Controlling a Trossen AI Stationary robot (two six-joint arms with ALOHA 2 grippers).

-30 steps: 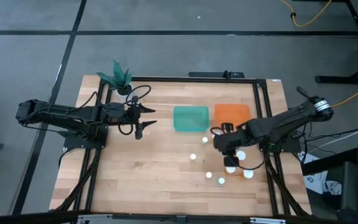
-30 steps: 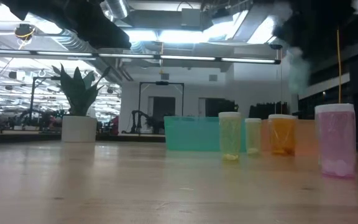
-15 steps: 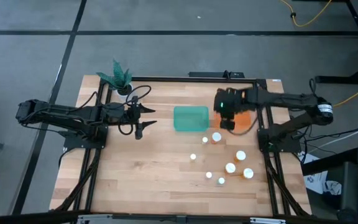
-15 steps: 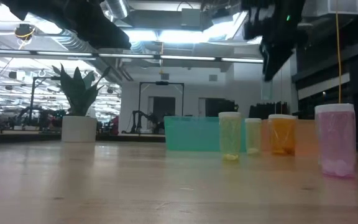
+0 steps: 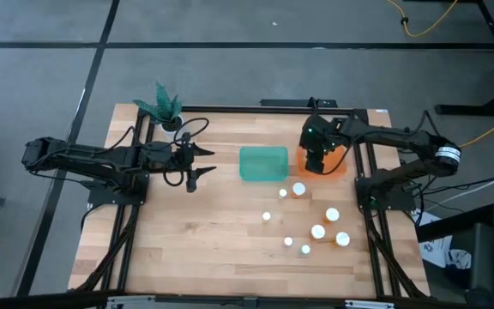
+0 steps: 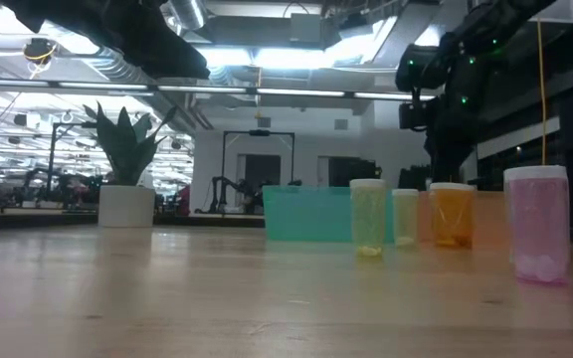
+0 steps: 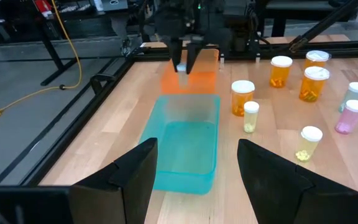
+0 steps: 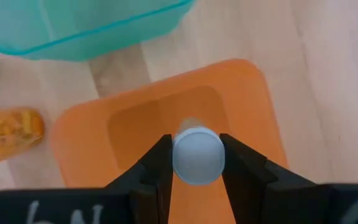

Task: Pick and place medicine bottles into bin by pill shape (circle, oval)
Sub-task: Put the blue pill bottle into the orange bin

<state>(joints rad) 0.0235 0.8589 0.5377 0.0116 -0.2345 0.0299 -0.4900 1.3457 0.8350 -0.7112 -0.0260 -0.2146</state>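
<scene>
High view: I see the right end effector (image 5: 317,160) over the orange bin (image 5: 334,165), its load hidden beneath the arm; eight medicine bottles (image 5: 318,231) stand loose on the worktop (image 5: 204,232); the left end effector (image 5: 197,165) hangs beside the teal bin (image 5: 263,163), fingers spread wide. Low view: four bottles visible; the orange bin is largely screened by them. Left wrist view: the right fingers point down over the orange bin, load unclear. Right wrist view: fingers clamp a white-capped bottle (image 8: 197,155) directly above the orange bin's floor.
</scene>
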